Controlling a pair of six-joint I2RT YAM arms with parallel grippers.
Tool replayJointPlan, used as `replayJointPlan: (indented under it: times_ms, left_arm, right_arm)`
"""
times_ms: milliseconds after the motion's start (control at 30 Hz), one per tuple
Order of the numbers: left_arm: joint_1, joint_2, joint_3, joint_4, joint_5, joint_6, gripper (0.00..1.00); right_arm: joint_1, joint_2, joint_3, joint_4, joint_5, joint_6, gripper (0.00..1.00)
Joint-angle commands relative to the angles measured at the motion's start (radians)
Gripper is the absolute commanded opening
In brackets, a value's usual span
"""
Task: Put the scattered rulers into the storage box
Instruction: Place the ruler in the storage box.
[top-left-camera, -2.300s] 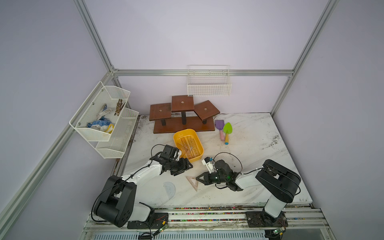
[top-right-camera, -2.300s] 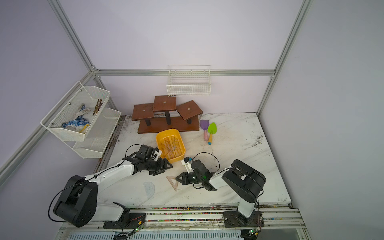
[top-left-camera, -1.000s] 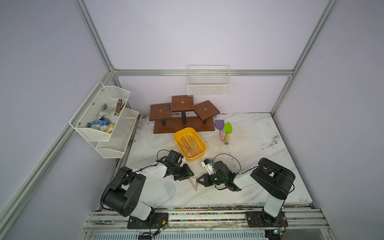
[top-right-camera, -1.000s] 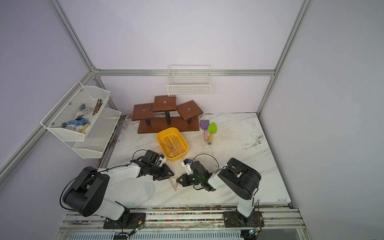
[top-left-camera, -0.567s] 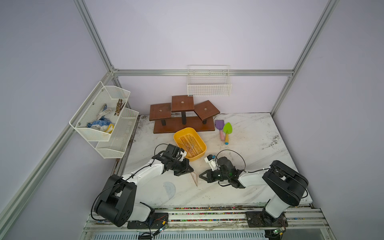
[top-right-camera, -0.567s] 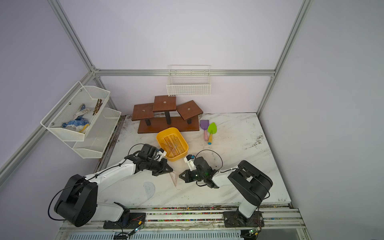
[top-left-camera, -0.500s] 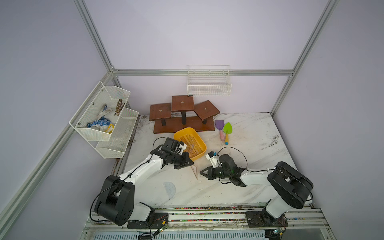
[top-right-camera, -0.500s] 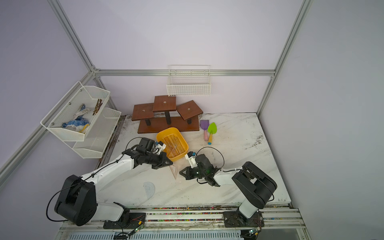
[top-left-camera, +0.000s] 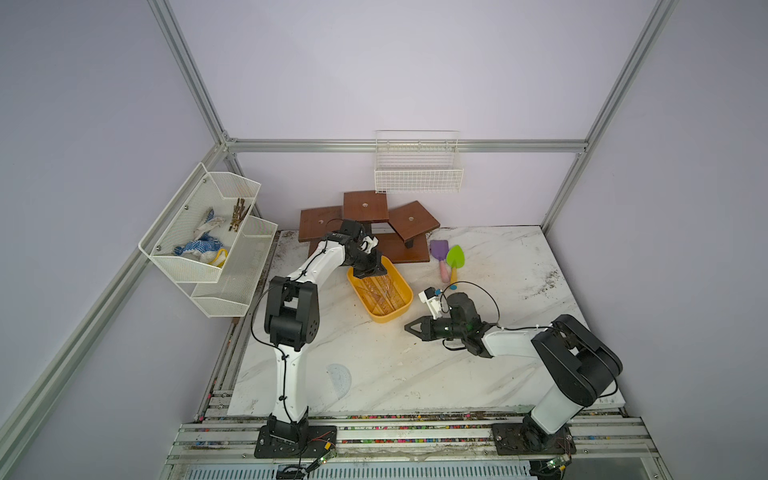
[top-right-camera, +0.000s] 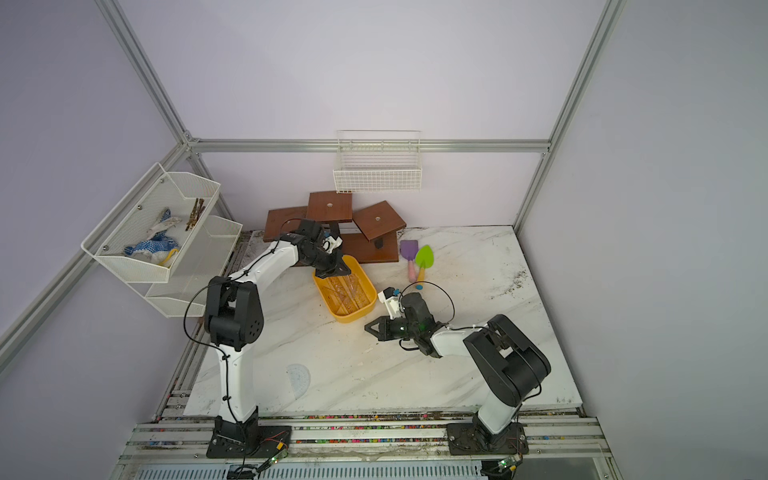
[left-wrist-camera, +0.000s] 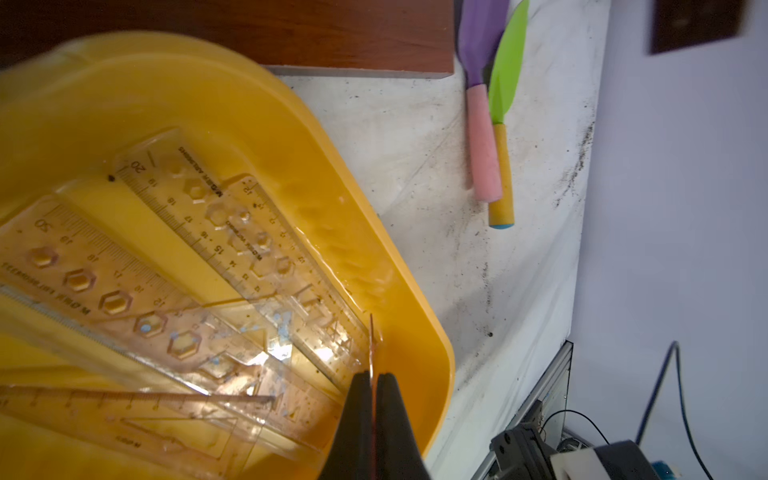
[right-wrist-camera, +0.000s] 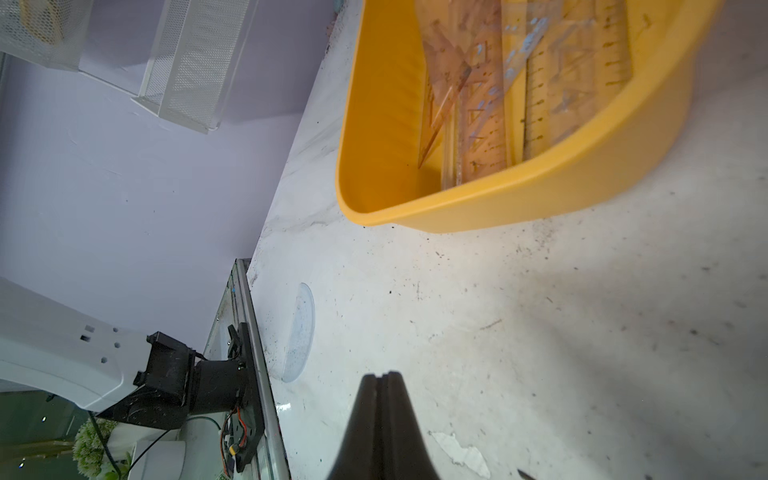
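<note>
The rulers are thin, stiff, clear plastic, so I judge them light, slick and awkward to lift when flat on marble; a free edge or corner is the place to pinch, and gently, since such plastic can snap. The left gripper (left-wrist-camera: 372, 376) is clenched on a pinkish piece (left-wrist-camera: 371, 332), seen edge-on between its jaws, over the far end of the storage box (top-left-camera: 390, 319). Inside that yellow tub at least 2 long stencil straightedges (left-wrist-camera: 195, 208) and some set squares (left-wrist-camera: 187, 415) lie overlapping. The bluish protractor (top-left-camera: 338, 380) lies flat on the table (top-left-camera: 415, 365) near the front edge, well apart from the box; apart from the held piece, it is the only ruler I can see outside. The right gripper (top-left-camera: 409, 328) is pinched shut on nothing, low over the marble near the box's near end. The wire basket (top-left-camera: 417, 178) on the back wall looks empty. The mesh shelves (top-left-camera: 232, 286) hold a blue-and-white bundle (top-left-camera: 195, 248) and brown sticks (top-left-camera: 237, 214) in the upper tier; the lower tier shows nothing I can make out. 2 toy shovels (top-left-camera: 448, 257) lie beside the box.
</note>
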Motion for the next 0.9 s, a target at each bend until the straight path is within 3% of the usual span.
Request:
replayJointPlan:
  times_ms: [0, 200, 267, 400, 500, 667, 800, 867]
  left_arm:
    - [-0.006, 0.028, 0.075, -0.076, 0.007, 0.046, 0.00]
    - [-0.023, 0.105, 0.106, -0.083, 0.012, 0.047, 0.08]
    - [-0.026, 0.111, 0.114, -0.082, 0.008, 0.048, 0.21]
    - [-0.028, 0.055, 0.117, -0.083, -0.023, 0.052, 0.58]
    - [-0.027, -0.067, 0.062, -0.077, -0.096, 0.041, 0.72]
    - [-0.014, -0.414, -0.278, 0.010, -0.307, -0.037, 0.81]
    - [0.051, -0.697, -0.590, 0.011, -0.541, -0.150, 0.82]
    - [0.108, -0.835, -0.741, 0.019, -0.580, -0.203, 0.82]
  right_arm:
    - [-0.017, 0.036, 0.026, 0.080, -0.055, 0.020, 0.01]
    - [-0.023, 0.081, 0.045, 0.109, -0.085, 0.034, 0.01]
    - [-0.025, 0.082, 0.046, 0.110, -0.088, 0.035, 0.02]
    - [-0.025, 0.073, 0.049, 0.095, -0.090, 0.031, 0.05]
    - [-0.024, 0.051, 0.049, 0.068, -0.090, 0.023, 0.06]
    - [0.047, -0.028, 0.063, -0.079, 0.020, -0.071, 0.13]
    - [0.264, -0.053, 0.179, -0.312, 0.334, -0.206, 0.23]
    - [0.372, -0.022, 0.241, -0.369, 0.447, -0.236, 0.32]
